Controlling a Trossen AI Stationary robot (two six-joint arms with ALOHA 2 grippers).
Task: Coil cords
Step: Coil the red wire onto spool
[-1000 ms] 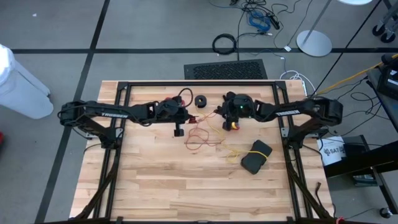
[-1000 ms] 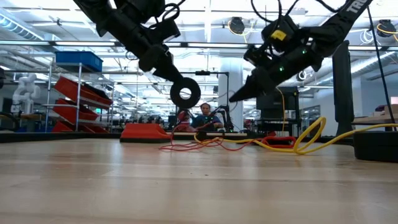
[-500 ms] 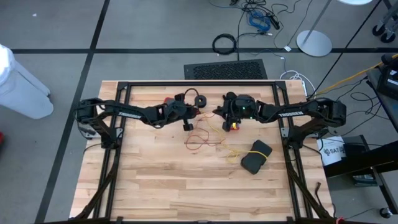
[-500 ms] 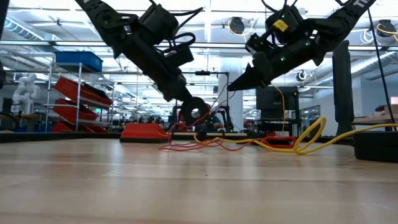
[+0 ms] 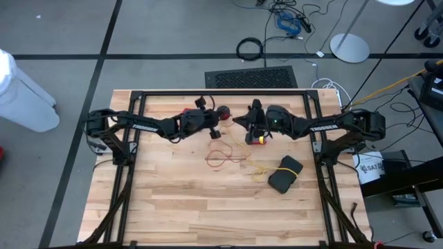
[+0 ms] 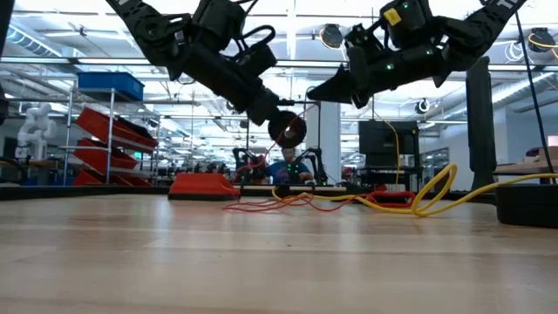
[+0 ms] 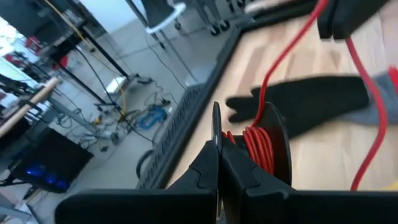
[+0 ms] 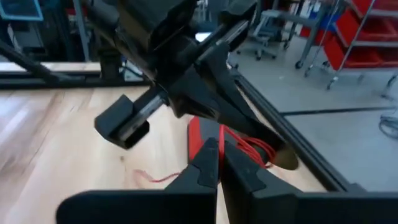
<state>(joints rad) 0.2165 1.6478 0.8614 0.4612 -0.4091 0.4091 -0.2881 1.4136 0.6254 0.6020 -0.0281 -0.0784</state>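
Note:
A small black reel [image 6: 289, 131] with red cord wound on it [image 7: 256, 148] hangs in the air near the table's far edge, my left gripper [image 5: 218, 117] shut on it. My right gripper [image 5: 239, 122] faces it from the right, shut on the red cord. The rest of the red cord lies in loose loops [image 5: 221, 155] on the table below. A thin yellow cord [image 5: 259, 169] lies on the boards beside a black glove [image 5: 285, 173]. My left gripper pinches one flange of the reel at its rim [image 7: 215, 121] between its two fingers. The fingers come from the table's left, nearly level. The reel is lifted clear of the table and stands on edge. My right gripper pinches the red cord [image 8: 194, 134] between its two fingers, a short way from the reel. It comes from the table's right, nearly level. One stretch runs to the reel [image 7: 280, 59]. The other [image 7: 364, 81] hangs down to the loops on the table.
The black glove [image 7: 311, 102] lies right of centre. Black frame rails [image 5: 221, 93] run along the table's far edge and sides. A dark floor grille [image 5: 250, 77] lies beyond the far edge. A person [image 6: 286, 166] sits far off in the room.
My left gripper has carried the reel toward the far edge and toward my right gripper, dipping and then rising. It has swung up from pointing slantwise down to nearly level. My right gripper has risen a little and tipped up, still shut on the cord.

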